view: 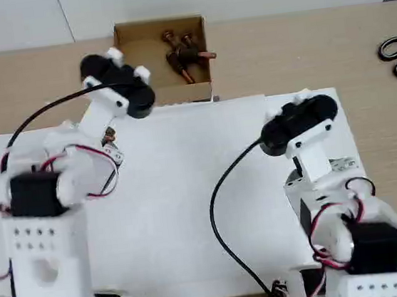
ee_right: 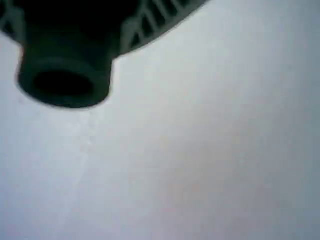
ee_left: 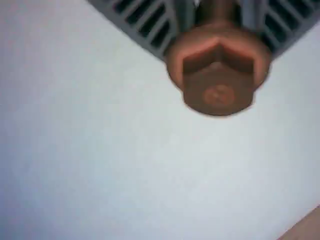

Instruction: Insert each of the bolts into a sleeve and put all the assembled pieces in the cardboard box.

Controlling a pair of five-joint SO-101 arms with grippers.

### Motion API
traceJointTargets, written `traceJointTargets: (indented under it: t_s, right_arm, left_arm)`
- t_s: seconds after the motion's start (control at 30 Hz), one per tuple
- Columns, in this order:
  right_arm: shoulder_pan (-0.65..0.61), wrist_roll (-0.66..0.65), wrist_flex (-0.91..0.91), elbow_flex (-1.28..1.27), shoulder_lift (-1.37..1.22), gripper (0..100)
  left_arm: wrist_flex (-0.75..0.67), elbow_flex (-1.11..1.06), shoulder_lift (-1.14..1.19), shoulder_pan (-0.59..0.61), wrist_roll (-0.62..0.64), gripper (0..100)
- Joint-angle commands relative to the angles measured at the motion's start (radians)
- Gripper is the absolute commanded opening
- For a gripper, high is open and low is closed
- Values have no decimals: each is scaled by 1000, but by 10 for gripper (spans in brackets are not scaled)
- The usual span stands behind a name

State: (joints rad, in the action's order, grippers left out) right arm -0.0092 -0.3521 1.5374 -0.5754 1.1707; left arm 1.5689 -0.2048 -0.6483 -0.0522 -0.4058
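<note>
Bolt (ee_left: 218,75) in left tool (ee_left: 218,12); sleeve (ee_right: 64,82) in right tool (ee_right: 75,20)

Copper hex-head bolt (ee_left: 218,75) is clamped by the shank, dark sleeve (ee_right: 64,82) is held open-end-out, and a few assembled pieces (view: 184,57) are piled in the box (view: 141,51).

Sheet middle: bare white sheet (view: 189,192) was left between the 2 arms, crossed by 1 black cable (view: 213,211).
Box mouth: the cardboard box (view: 123,39) was partly overhung at its near corner by the left arm (view: 116,86); assembled pieces (view: 184,57) were piled at the far side from that arm.
Under grippers: bare sheet was seen beneath the held bolt (ee_left: 218,75) and the held sleeve (ee_right: 62,82).
</note>
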Motion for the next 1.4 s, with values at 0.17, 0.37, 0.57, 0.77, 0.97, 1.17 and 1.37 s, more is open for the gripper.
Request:
traceJointTargets:
  t_s: [0.17, 0.37, 0.57, 0.77, 0.97, 1.17, 1.37]
  right_arm:
    - [-128, 192, -295, -311, 288, 3]
    - [-286, 233, -466, -546, 429, 3]
    - [-423, 272, -607, -712, 493, 3]
    - [-539, 270, -727, -836, 504, 3]
    - [-654, 267, -791, -927, 504, 3]
    - [-745, 267, -803, -957, 506, 3]
    - [-760, 265, -852, -962, 506, 3]
  left_arm:
    - [-566, -656, -601, -3, 249, 6]
    - [-723, -984, -997, -5, 465, 6]
    - [-721, -1129, -1175, -6, 710, 6]
    - [-724, -1136, -1140, -17, 936, 6]
    - [-724, -1156, -1143, -123, 1026, 6]
    - [-724, -1158, -1140, -224, 1042, 6]
    - [-726, -1193, -1142, -315, 1042, 6]
